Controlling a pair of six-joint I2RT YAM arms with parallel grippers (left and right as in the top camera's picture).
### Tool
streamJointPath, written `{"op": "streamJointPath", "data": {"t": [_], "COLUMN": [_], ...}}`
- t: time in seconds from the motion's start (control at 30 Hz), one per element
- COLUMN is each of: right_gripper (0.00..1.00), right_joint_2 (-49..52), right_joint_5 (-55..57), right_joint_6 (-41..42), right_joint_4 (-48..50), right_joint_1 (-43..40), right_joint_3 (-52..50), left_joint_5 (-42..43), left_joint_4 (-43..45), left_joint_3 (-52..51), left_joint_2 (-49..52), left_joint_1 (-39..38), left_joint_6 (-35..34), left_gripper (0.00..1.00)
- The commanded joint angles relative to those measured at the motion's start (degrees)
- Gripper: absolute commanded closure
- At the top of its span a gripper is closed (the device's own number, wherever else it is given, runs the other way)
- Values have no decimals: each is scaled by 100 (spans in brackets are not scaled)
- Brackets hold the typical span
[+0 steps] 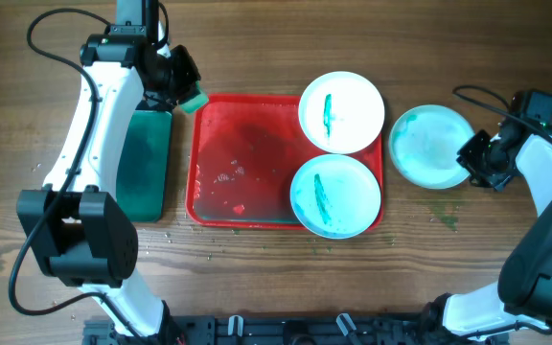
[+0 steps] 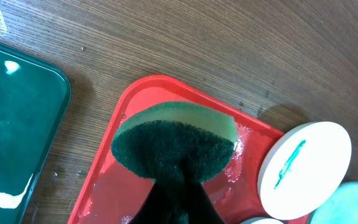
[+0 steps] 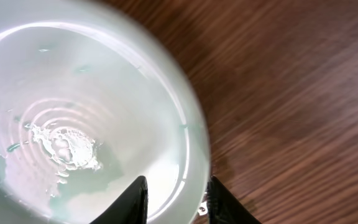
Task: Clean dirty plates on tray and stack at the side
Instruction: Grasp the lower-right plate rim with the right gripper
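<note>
Dark green rectangular tray (image 1: 144, 163): just beside the left claw, on the wooden surface (image 1: 257, 278).
Left claw (image 1: 178, 81): clenched on a green scouring sponge (image 2: 173, 143).
Large red plastic tray (image 1: 238, 172): its corner is under the left claw; it carries two round white teal-smeared plates (image 1: 341, 112) (image 1: 334, 195).
Third teal-tinted plate (image 1: 431, 144): on the surface, at the right claw.
Right claw (image 1: 475, 158): released, fingers astride that plate's rim.

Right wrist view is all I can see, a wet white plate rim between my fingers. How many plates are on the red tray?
Observer: Two. The far plate and the near plate sit at the right end of the red tray, each with a teal smear.
Operator: And the one at my fingers?
Observer: That third plate lies on the table to the right of the tray, with the right gripper at its right edge.
Operator: What's the left arm doing?
Observer: The left gripper holds a green sponge over the tray's far left corner.
</note>
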Motion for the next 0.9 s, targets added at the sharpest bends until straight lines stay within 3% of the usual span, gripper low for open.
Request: {"op": "streamJointPath", "data": {"t": [0.0,0.13,0.3,0.87], "right_gripper": [70,63,61,70], "right_joint_2": [-127,-667,-573,-503], "right_joint_5": [-1176,-1268,-813,-938], "right_joint_6": [-789,-1075,-1215,-1541], "right_joint_4": [-243,-348,-728,-144], "right_joint_1": [142,901,2275,2647], "right_joint_3": [256,369,39,-1025], "left_joint_5": [-13,-20,-59,-59], "left_joint_4": [37,57,98,125], "left_joint_3": [50,48,48,48], "left_joint_2": [13,13,13,13], "left_joint_1": [-24,-74,-122,-122], "left_joint_6": [-98,-98,-98,-98], "left_gripper": [96,96,96,96]}}
